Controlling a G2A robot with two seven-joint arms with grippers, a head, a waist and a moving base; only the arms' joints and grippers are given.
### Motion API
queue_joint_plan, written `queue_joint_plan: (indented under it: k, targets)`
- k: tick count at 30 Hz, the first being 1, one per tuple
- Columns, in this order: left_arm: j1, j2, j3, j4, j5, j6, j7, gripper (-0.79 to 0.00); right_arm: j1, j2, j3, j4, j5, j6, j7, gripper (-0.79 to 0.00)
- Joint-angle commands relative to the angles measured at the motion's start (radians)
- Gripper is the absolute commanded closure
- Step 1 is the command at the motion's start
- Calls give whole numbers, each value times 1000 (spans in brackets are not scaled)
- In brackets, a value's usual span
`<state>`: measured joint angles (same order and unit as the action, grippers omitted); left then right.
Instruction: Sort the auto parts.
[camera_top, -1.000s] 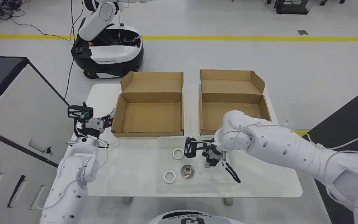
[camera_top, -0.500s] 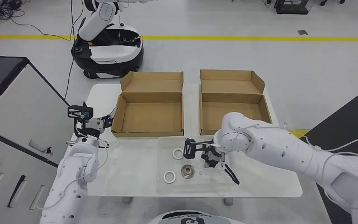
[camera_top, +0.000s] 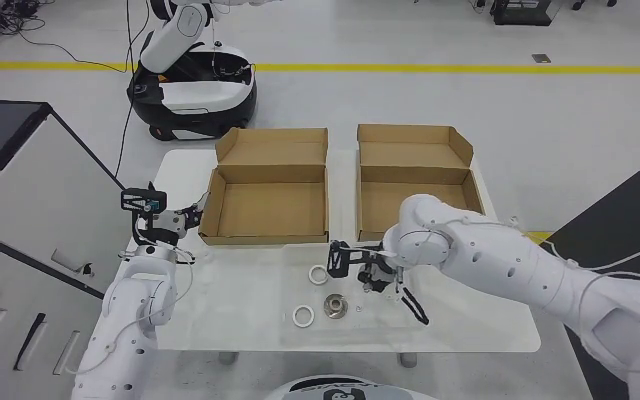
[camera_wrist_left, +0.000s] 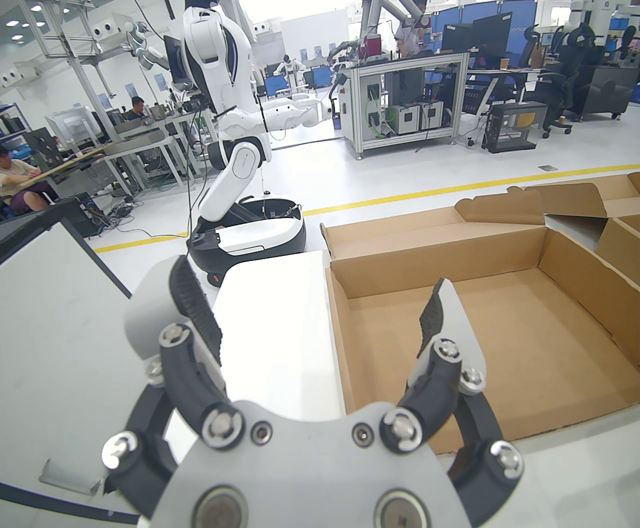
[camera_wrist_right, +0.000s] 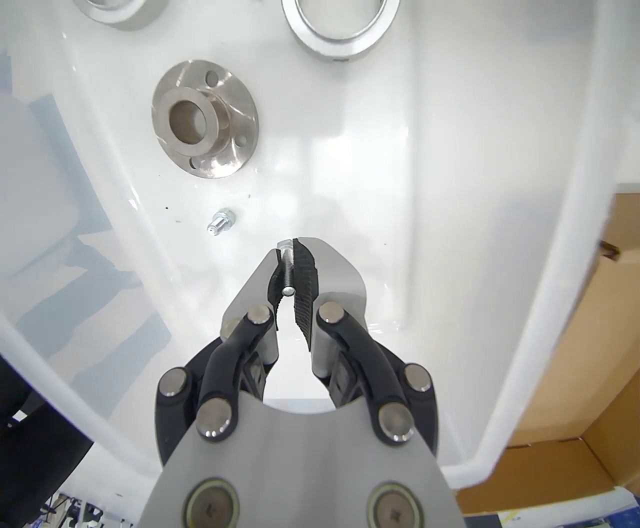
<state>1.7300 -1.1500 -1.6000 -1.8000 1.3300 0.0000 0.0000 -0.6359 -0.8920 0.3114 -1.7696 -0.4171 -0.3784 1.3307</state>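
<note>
Right gripper (camera_wrist_right: 290, 272) shifted slightly toward boxes, fingers clamped on bolt (camera_wrist_right: 285, 260). Bolt axis runs along fingers, above table (camera_wrist_right: 450, 150). Right box (camera_top: 415, 205) nearest, just beyond. Left gripper (camera_wrist_left: 310, 290) spread wide beside left box (camera_top: 265, 205).

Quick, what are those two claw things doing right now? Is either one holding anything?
Left tool: open, holding nothing.
Right tool: closed on a small bolt.

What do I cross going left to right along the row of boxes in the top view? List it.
left gripper → left cardboard box → right cardboard box
</note>
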Motion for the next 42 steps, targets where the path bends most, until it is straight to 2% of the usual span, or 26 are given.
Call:
queue_joint_plan:
  k: [1, 9, 20, 31, 42]
  targets:
    - [0, 0, 0, 0, 0, 0, 0, -785, 3, 11, 23, -26, 20, -9, 15, 0]
    - [0, 0, 0, 0, 0, 0, 0, -785, -20, 95, 168, -199, 118, -26, 85, 0]
    - [0, 0, 0, 0, 0, 0, 0, -785, -65, 224, 322, -354, 211, -59, 52, 0]
    - [0, 0, 0, 0, 0, 0, 0, -785, -141, 334, 535, -226, 492, -217, -106, 0]
    - [0, 0, 0, 0, 0, 0, 0, -785, -228, 411, 592, -114, 666, -420, -309, 0]
